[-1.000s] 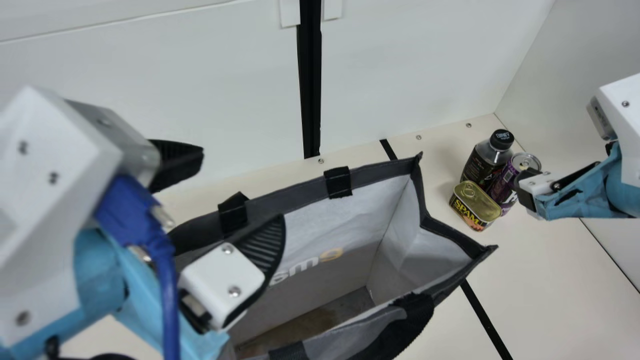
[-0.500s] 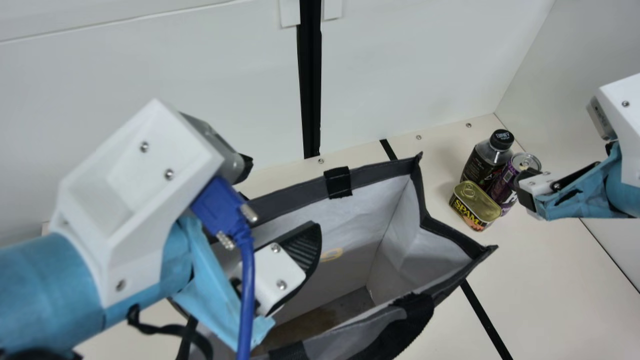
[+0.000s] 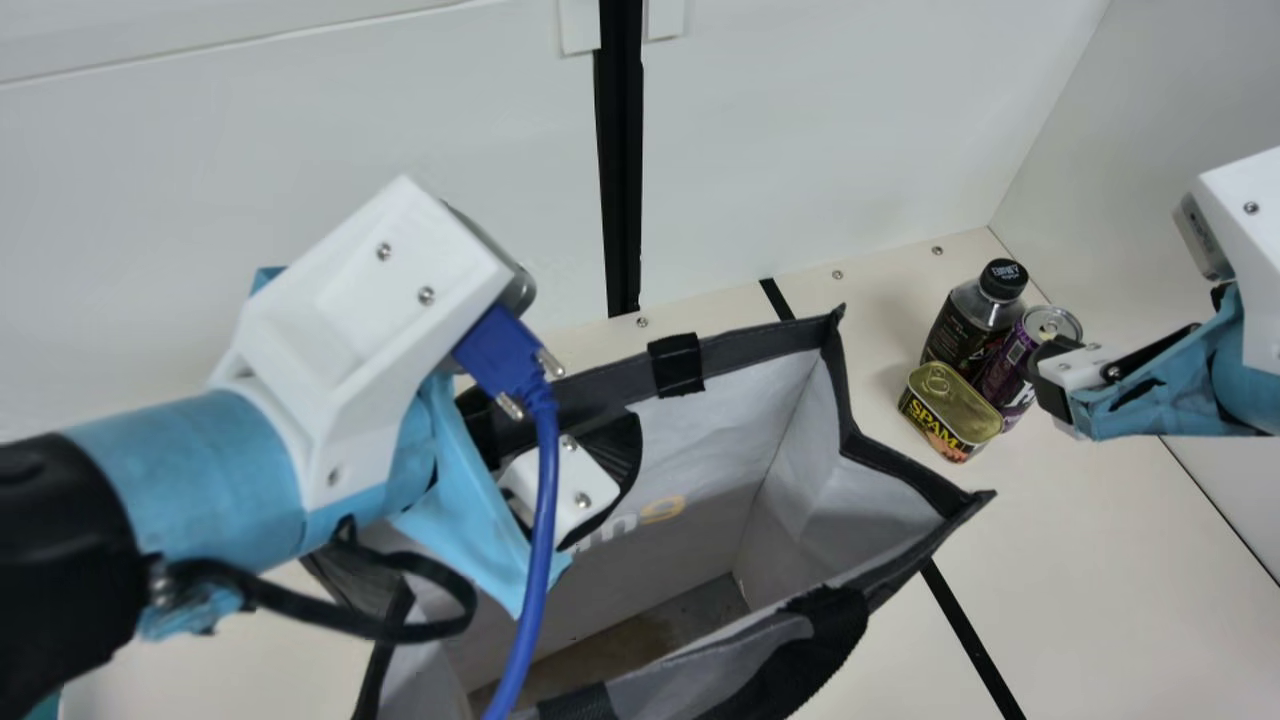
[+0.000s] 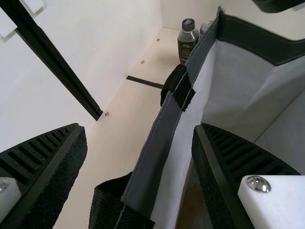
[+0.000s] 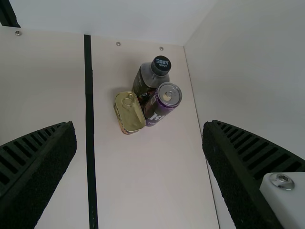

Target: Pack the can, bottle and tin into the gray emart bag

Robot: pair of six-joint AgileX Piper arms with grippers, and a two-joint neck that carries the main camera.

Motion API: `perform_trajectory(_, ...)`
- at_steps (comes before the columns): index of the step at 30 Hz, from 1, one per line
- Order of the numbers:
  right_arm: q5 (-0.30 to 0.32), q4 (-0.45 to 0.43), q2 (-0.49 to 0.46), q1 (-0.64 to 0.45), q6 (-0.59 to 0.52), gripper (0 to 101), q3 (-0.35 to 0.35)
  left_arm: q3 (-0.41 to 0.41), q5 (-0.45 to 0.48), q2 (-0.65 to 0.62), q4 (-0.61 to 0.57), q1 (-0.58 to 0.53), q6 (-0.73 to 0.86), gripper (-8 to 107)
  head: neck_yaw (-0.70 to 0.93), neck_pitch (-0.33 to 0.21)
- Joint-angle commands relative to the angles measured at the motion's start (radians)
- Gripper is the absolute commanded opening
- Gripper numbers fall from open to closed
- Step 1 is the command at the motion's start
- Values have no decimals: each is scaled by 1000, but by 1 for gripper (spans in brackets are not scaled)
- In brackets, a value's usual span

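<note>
One tin [image 3: 952,403] sits beside bottle [image 3: 965,328] and can [image 3: 1008,368]

Left arm [image 3: 200,455]: light-blue covering, black joint [image 3: 60,560], angular white housing [image 3: 360,310] with visible screws [image 3: 384,251], blue plug [image 3: 495,350], blue cable [image 3: 544,500], looped black cable [image 3: 400,632]. Right arm [image 3: 1255,390]: white and light blue. Fingers [image 5: 35,162]: black, ribbed.

all three views slanting down from above, bottle [image 3: 962,328] shared
</note>
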Motion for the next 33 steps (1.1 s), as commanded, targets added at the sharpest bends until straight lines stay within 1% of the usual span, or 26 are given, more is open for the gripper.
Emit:
perform_trajectory(1,0,0,0,0,0,91,0,1,1,6,-5,4,2,90,-1,-23)
perform_trajectory(21,0,0,0,0,0,91,0,64,1,47,-19,15,15,90,-1,-23)
perform_trajectory(33,0,0,0,0,0,91,0,94,1,38,3,10,6,10,-1,-23)
